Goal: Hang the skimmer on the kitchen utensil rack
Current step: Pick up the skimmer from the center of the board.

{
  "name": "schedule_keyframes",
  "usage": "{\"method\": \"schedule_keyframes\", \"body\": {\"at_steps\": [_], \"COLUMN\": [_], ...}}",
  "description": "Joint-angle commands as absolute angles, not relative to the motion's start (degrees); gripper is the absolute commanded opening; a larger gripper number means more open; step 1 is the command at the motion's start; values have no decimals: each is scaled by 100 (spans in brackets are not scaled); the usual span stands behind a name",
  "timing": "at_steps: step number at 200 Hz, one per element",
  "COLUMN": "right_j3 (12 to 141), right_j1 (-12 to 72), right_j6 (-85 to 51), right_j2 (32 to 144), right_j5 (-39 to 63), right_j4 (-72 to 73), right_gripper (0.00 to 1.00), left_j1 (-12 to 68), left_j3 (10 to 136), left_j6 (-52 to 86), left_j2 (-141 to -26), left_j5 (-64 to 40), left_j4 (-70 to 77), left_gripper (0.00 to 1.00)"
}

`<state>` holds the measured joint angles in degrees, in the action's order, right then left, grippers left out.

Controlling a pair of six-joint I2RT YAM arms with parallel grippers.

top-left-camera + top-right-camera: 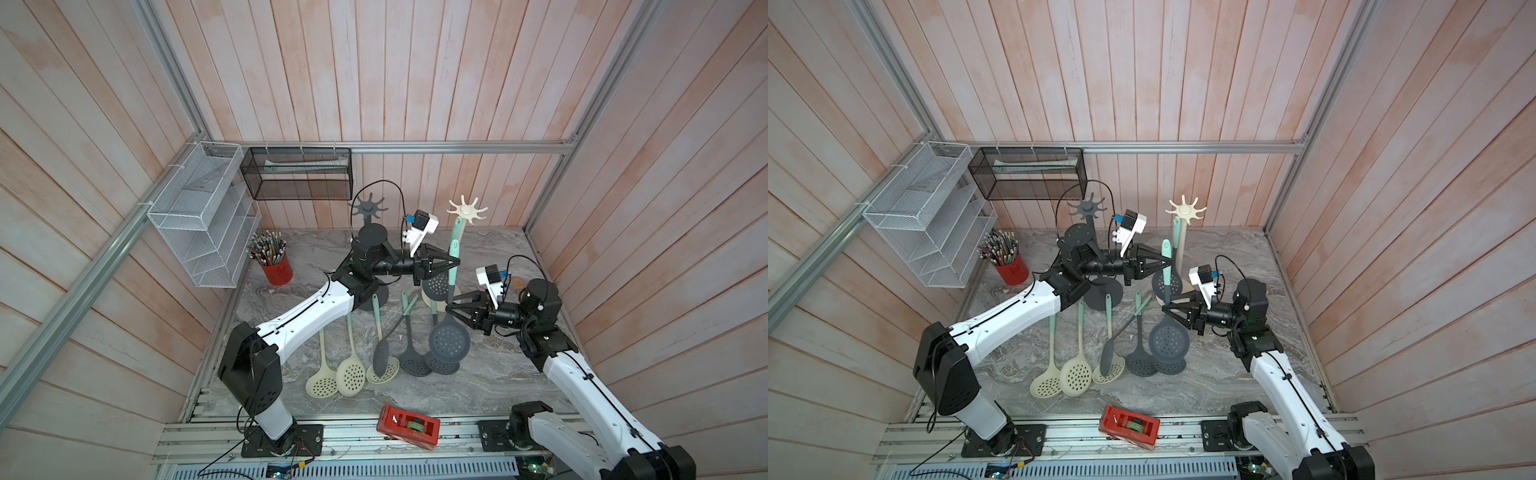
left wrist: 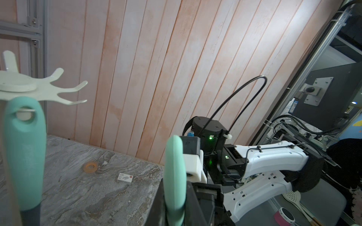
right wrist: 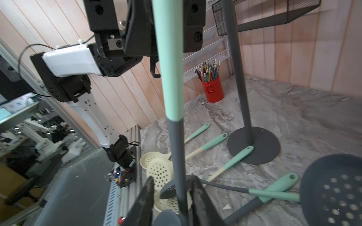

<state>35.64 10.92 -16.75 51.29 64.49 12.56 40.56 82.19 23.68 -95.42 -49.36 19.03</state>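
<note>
R jaws ajar round skimmer (image 3: 177,146), L jaws clamped.

The skimmer (image 1: 449,341) had a matt grey, rubbery-looking head and a smooth mint handle. The tabletop (image 1: 490,374) looked like grey marble (veined, faintly glossy). At its ten o'clock was a white metal wire-mesh basket (image 1: 199,216), beside a glossy red tin (image 1: 277,272). The walls (image 1: 415,75) were whitewashed wood planks.

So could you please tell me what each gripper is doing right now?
Left gripper: shut on the mint-green handle of the dark grey perforated skimmer.
Right gripper: open, fingers either side of its grey shaft.
</note>
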Motion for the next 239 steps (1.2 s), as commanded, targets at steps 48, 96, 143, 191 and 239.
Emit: {"method": "schedule_keyframes", "body": {"at_steps": [48,96,143,191,239], "right_j3": [4196,4683,4614,4675,4702], "right_j1": [1971,3534,3648,3648,3644], "right_j6": [-1742,-1345,-1555,-1583,-1538], "right_j2": [3966,4387,4167,4272,4525], "right_j5": [2552,-64,-953,-1112,-918], "right_j4": [-70,-1003,-1069,-1260,-1109], "right_gripper": [70,70,65,64,62], "left_j1": [4256,4473,4504,4533,4569], "left_j3": [8757,9034,9020,9074,9171], "left_j6": [2105,2306,2399,2500,2556], "left_j2": [-9634,-9796,-9791,-9826,-9853], "left_j5": [-3278,-2991,-2740,-2686,-2717], "left_j4": [882,675,644,622,564], "left_gripper": [0,0,0,0,0]}}
